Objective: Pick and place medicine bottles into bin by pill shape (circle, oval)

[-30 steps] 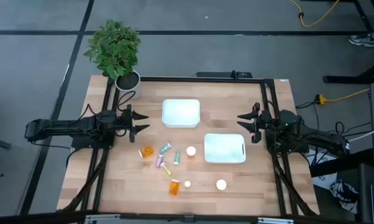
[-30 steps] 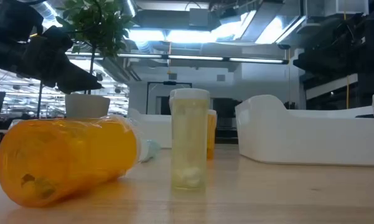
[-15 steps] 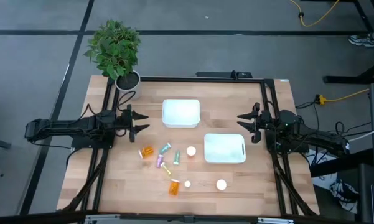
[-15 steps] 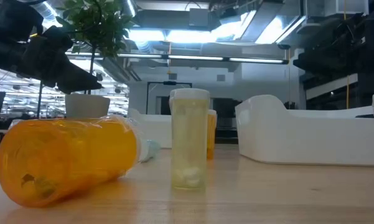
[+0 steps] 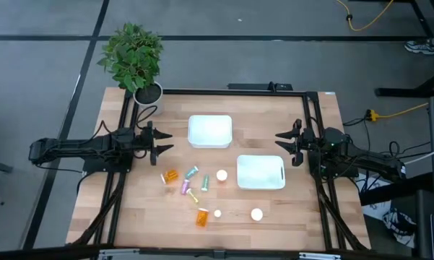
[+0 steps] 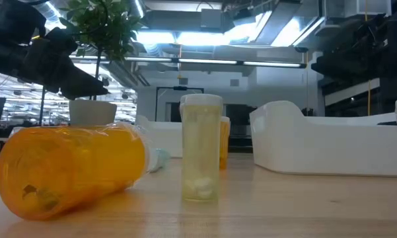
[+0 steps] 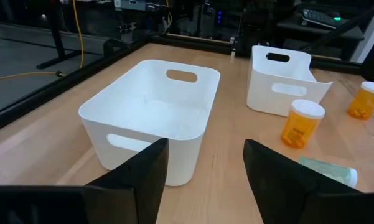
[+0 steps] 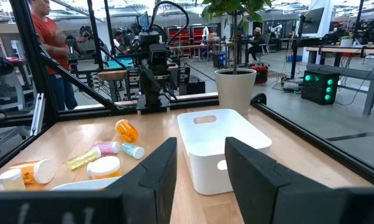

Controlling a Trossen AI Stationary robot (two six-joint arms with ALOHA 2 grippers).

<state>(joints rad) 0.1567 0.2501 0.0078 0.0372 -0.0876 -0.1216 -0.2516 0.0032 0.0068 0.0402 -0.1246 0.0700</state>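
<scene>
Several small medicine bottles lie loose on the wooden table's near middle: an orange one (image 5: 170, 175), a teal one (image 5: 192, 172), a green one (image 5: 204, 182), a purple one (image 5: 185, 186), a yellow one (image 5: 193, 193), and an orange one (image 5: 202, 217) on its side. White-capped ones (image 5: 222, 175) (image 5: 256, 214) stand upright. My left gripper (image 5: 162, 142) is open and empty, left of the far bin. My right gripper (image 5: 280, 143) is open and empty, right of the bins. In the low view the orange bottle (image 6: 72, 168) lies on its side and a pale yellow bottle (image 6: 200, 149) stands upright.
Two white bins rest on the table: one at the far middle (image 5: 210, 131) and one right of middle (image 5: 261, 172). A potted plant (image 5: 133, 58) stands at the far left corner. A black frame (image 5: 123, 173) runs along the table's sides. A person (image 8: 46, 37) stands beyond the table.
</scene>
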